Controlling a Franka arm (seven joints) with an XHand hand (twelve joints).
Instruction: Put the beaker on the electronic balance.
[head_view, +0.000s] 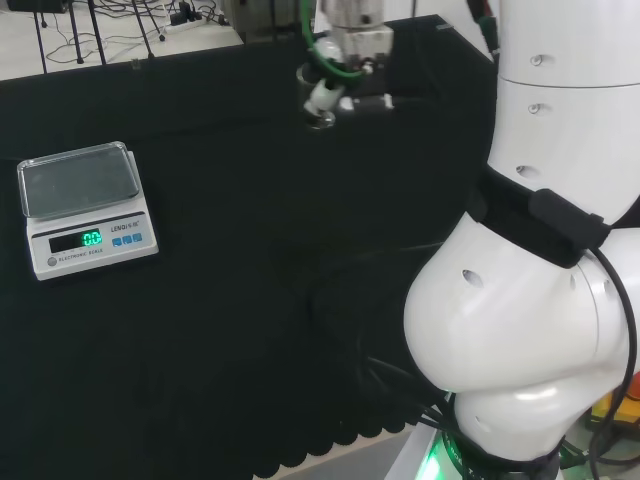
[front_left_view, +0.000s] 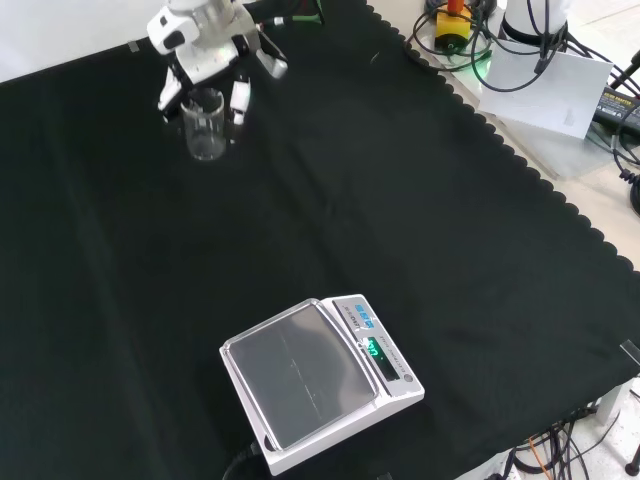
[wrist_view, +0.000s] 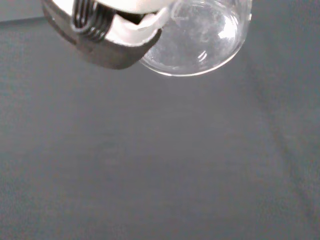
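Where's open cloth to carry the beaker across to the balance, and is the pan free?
The balance pan is bare. The black cloth between it and the hand lies open in the front view. It is crowded only around the beaker, where the fingers stand.

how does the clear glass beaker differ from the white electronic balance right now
The clear glass beaker is see-through and upright; the white electronic balance is opaque, low and flat. In the front view the beaker is far up the cloth, with the hand curled around it; the balance sits near the bottom, untouched, its pan bare. Both are over the black cloth.
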